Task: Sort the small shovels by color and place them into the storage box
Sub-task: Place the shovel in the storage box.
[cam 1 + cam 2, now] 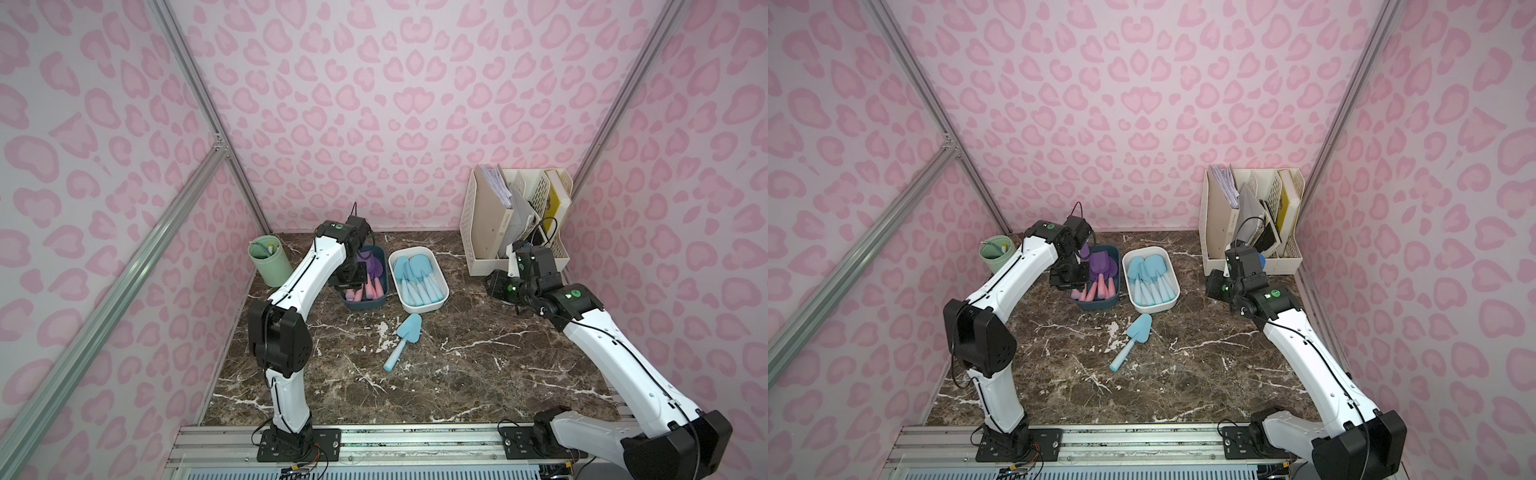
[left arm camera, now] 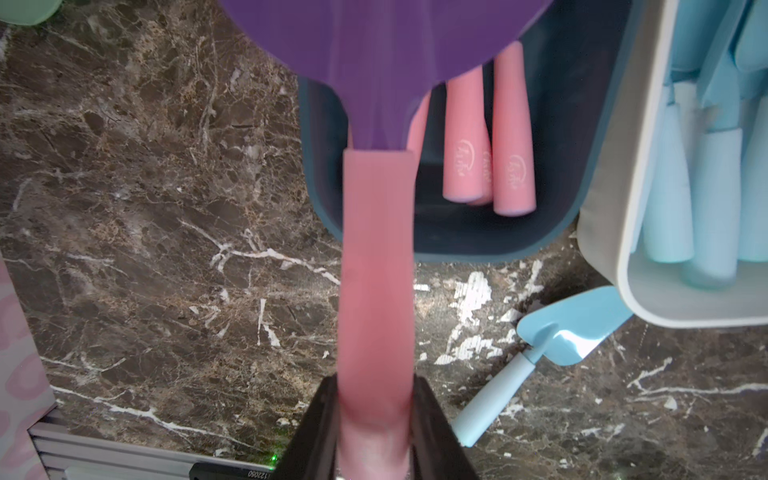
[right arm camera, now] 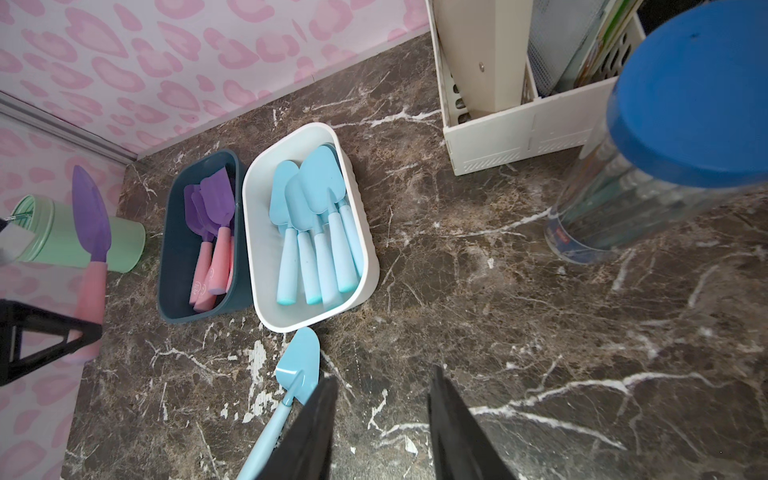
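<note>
Clamping the pink handle near its butt end, your left gripper [image 2: 374, 380] holds a purple-bladed shovel [image 2: 376, 249] clear of the marble tabletop [image 1: 478, 374]. The blade points to 12 o'clock and the handle to 6, parallel to the purple shovels [image 3: 216, 208] lying in the dark blue bin [image 2: 478, 249]. From the left wrist view the blade is over the bin, but the handle hangs over its 9 o'clock wall and near end. You will likely need a nudge toward 1 o'clock before letting go. Your right gripper [image 3: 382, 376] is empty, with its jaws moderately parted, and hovers in front of the file organizer [image 1: 490, 232]. One loose light blue shovel [image 1: 405, 338] lies on the tabletop just at 6 o'clock of the white bin [image 1: 419, 308], which holds the other light blue shovels [image 3: 316, 232]. Its blade points to 1 o'clock and its handle to 7. It sits at about 8 o'clock from the free right gripper, so that arm looks best placed to take it.
</note>
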Motion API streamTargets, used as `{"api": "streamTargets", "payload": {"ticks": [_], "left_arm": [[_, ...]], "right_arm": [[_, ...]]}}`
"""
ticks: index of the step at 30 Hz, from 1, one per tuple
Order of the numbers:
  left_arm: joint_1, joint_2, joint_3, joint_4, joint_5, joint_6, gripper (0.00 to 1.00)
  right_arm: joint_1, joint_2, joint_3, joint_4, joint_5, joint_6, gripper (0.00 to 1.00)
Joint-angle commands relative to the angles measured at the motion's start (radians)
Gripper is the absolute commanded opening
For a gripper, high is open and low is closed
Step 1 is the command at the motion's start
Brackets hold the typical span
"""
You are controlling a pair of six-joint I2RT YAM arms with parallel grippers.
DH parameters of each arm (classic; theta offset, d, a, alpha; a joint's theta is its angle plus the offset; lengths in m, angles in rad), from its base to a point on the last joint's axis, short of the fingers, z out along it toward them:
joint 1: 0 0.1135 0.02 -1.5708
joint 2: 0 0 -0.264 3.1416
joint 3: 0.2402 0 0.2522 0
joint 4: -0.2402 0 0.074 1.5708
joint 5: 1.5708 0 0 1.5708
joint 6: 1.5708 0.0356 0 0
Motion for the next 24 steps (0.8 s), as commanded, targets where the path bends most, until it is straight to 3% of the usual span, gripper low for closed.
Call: {"api": "streamTargets", "payload": {"ticks": [1,10,24], "left_arm": [[0.014,0.083,0.073,0.012,0.028,0.026,0.27],[0.025,0.275,0.192,0.010,0.021,0.079,0.27],[0.040,0.385,0.236,0.002,0.024,0.135,0.27]], "right_arm": [[0.001,0.009,0.002,-0.012,-0.002,0.005,0.41],[0.001,0.038,0.021,-0.018,-0.001,0.000,0.42],[0.001,0.061,0.028,-0.016,0.003,0.000,0.42]]}}
